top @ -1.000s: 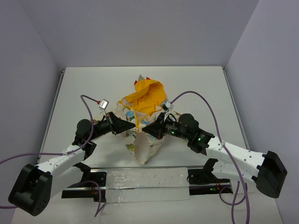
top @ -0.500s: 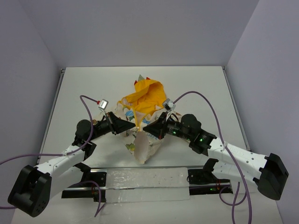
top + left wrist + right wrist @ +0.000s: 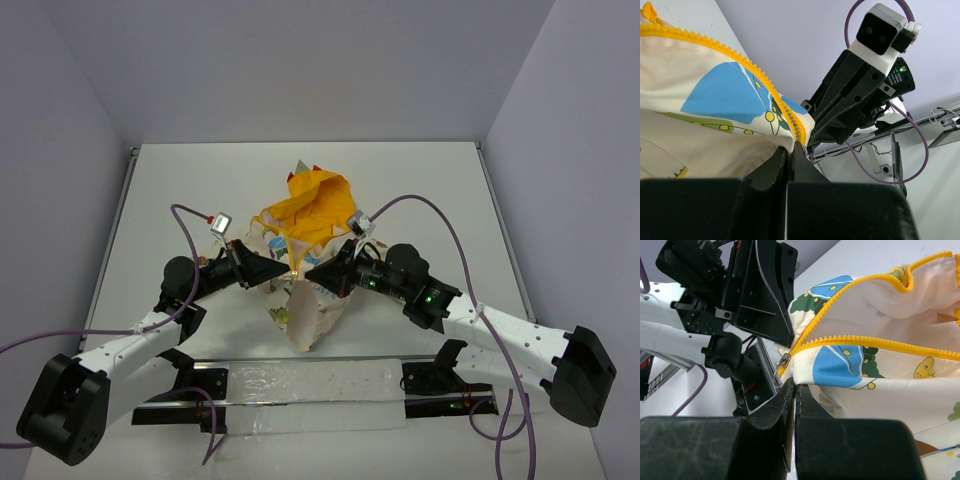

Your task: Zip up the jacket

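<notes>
The jacket (image 3: 305, 225), cream with cartoon prints and yellow-orange lining, is bunched in the middle of the table, hood at the far end. My left gripper (image 3: 283, 270) and right gripper (image 3: 310, 272) meet tip to tip at its front opening. The left gripper (image 3: 790, 147) is shut on the jacket's edge beside the yellow zipper teeth (image 3: 760, 85). The right gripper (image 3: 792, 384) is shut on the other edge of the jacket (image 3: 875, 365), just below the metal zipper slider (image 3: 784, 360). The two yellow teeth rows lie apart above the slider.
A clear plastic strip (image 3: 310, 385) lies along the near edge between the arm bases. Purple cables (image 3: 430, 215) loop over both arms. Grey walls close in the white table (image 3: 200, 180) at left, right and back.
The right arm has shifted very slightly; both grippers stay shut on the jacket at the same spot.
</notes>
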Available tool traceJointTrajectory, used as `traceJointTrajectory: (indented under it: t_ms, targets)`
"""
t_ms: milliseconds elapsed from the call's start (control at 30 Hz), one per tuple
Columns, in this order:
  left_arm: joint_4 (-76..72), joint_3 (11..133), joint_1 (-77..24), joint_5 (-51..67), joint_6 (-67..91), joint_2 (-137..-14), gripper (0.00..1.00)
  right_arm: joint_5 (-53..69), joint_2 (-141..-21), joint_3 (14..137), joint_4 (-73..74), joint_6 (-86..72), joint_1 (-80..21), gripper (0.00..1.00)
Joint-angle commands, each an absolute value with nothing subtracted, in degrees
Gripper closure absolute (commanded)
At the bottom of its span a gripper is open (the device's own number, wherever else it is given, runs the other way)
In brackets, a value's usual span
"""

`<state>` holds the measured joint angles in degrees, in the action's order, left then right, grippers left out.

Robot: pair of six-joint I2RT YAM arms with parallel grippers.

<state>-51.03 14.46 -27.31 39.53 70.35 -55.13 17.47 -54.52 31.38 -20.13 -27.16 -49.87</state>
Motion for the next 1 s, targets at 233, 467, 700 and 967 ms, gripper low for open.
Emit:
traceJointTrajectory:
  t_ms: [233, 467, 700, 967]
  targets:
    - [-53.36, 13.48, -28.2, 41.65, 69.97, -53.44, 1.0, 14.9, -56.09, 34.45, -26.46, -26.03, -49.39, 1.0]
    - [-53.26, 12.66, -28.92, 41.48, 69.96, -53.88, 1.0, 14.81, -55.86, 35.21, -26.32, -25.93, -49.13, 1.0]
    - [-53.79, 12.48, -29.93, 40.73, 70.15, -54.05, 1.0, 14.45, -57.04, 36.74, -26.02, -25.28, -49.15, 1.0]
    - [-54.95, 11.98, -30.0, 39.76, 70.91, -54.09, 1.0, 13.71, -57.42, 37.67, -25.54, -24.94, -49.11, 1.0]
